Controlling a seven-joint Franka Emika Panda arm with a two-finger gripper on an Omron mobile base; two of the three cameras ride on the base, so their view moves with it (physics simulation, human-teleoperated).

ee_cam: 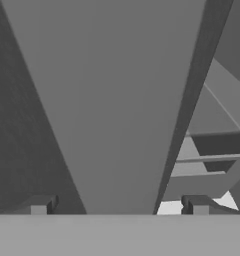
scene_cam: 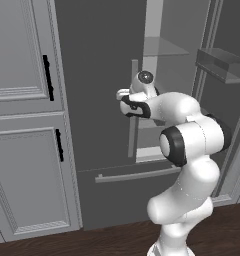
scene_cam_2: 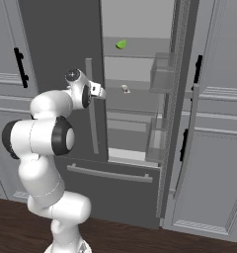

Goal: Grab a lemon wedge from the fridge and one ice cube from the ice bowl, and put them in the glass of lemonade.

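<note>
The fridge (scene_cam_2: 61,44) stands with its right door (scene_cam_2: 182,99) swung wide, so the inside shelves lie exposed, while its left door is shut; that much of the job looks done. The lower drawer (scene_cam: 137,175) with its horizontal bar is closed. The robot arm (scene_cam: 192,135) reaches forward at mid height, its wrist close in front of the shut left door, just beside that door's vertical bar handle (scene_cam_2: 92,108). The pincer (ee_cam: 119,205) has its two tips set well apart with the left door's bar handle between them; in the hand view they straddle the door's edge, the lit interior showing to one side. The lemon wedge (scene_cam_2: 121,44) sits on an upper shelf inside, above and to the right of the wrist, well apart from it and untouched. A small pale scrap (scene_cam_2: 125,89) lies on the shelf below. By my reading the fetching is barely begun: the wedge is yet to be grasped, and the ice cube and the drop into the lemonade both remain.
</note>
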